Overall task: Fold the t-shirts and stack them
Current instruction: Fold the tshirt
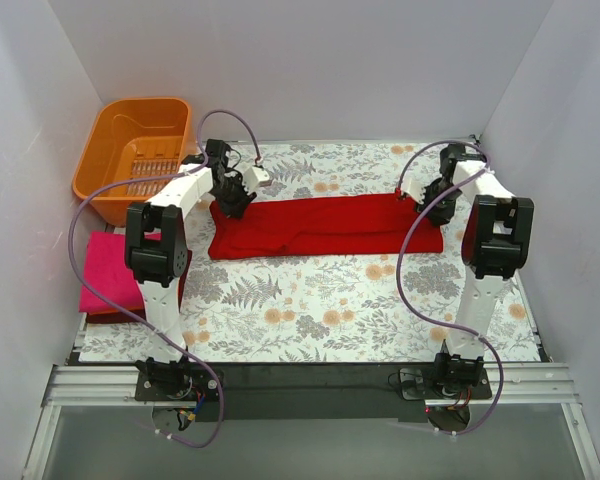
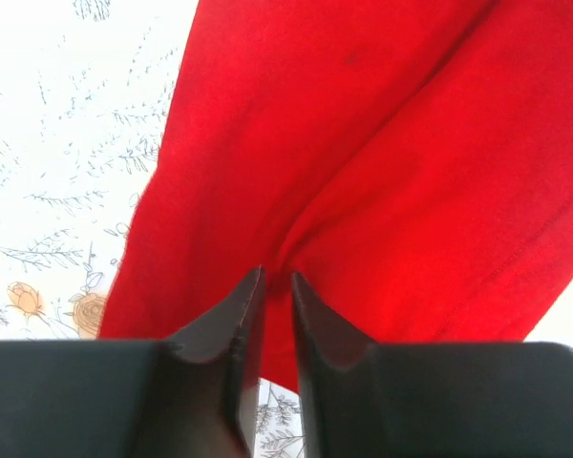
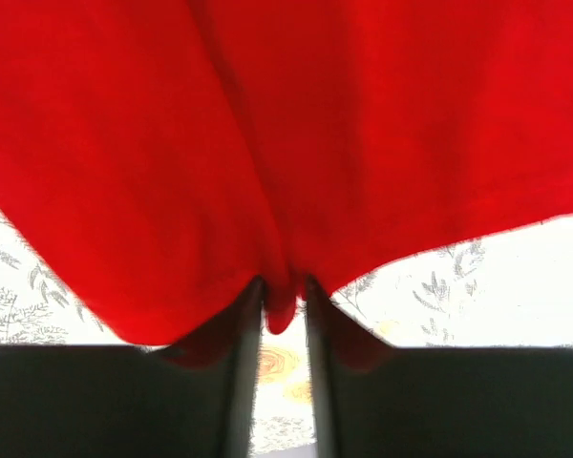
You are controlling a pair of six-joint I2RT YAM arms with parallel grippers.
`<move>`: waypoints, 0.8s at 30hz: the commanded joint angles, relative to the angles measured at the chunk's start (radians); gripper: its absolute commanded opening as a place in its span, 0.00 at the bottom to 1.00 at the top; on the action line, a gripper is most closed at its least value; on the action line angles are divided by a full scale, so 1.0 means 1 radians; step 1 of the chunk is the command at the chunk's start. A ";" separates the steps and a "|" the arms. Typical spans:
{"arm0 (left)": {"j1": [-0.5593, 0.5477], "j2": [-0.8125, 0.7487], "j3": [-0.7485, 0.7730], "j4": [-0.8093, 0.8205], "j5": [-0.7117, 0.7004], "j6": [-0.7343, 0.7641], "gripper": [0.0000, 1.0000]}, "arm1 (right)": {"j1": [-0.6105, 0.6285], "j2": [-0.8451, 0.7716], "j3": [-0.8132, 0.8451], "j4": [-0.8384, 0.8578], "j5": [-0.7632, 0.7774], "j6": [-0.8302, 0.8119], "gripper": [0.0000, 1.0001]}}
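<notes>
Floral cloth [image 1: 310, 310] bears a long red t-shirt [image 1: 325, 225], left hand [image 2: 277, 277] and right hand [image 3: 285, 282] letting go of its ends.

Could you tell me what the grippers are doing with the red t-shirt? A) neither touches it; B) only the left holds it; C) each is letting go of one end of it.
C: the left gripper and the right gripper are each letting go of gathered cloth of the red t-shirt, at opposite ends.

Red t-shirt [image 1: 325, 225] long folded band, lying crosswise; magenta t-shirt [image 1: 108, 272] folded, far left.
</notes>
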 commanded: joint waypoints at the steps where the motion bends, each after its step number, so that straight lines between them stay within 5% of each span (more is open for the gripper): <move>1: 0.015 -0.016 0.060 0.019 -0.031 -0.083 0.21 | -0.005 0.000 0.084 -0.014 0.007 0.088 0.36; 6: 0.050 -0.065 0.086 -0.087 0.015 -0.195 0.40 | -0.051 -0.039 0.116 -0.045 -0.039 0.241 0.51; 13: 0.111 -0.137 0.025 -0.203 0.106 -0.370 0.55 | -0.148 -0.056 0.085 -0.169 -0.134 0.495 0.52; 21: 0.159 -0.218 -0.211 -0.144 0.101 -0.451 0.58 | -0.177 -0.004 0.062 -0.168 -0.214 0.702 0.54; 24: 0.165 -0.228 -0.251 -0.108 0.086 -0.459 0.59 | -0.179 0.026 0.062 -0.163 -0.231 0.725 0.62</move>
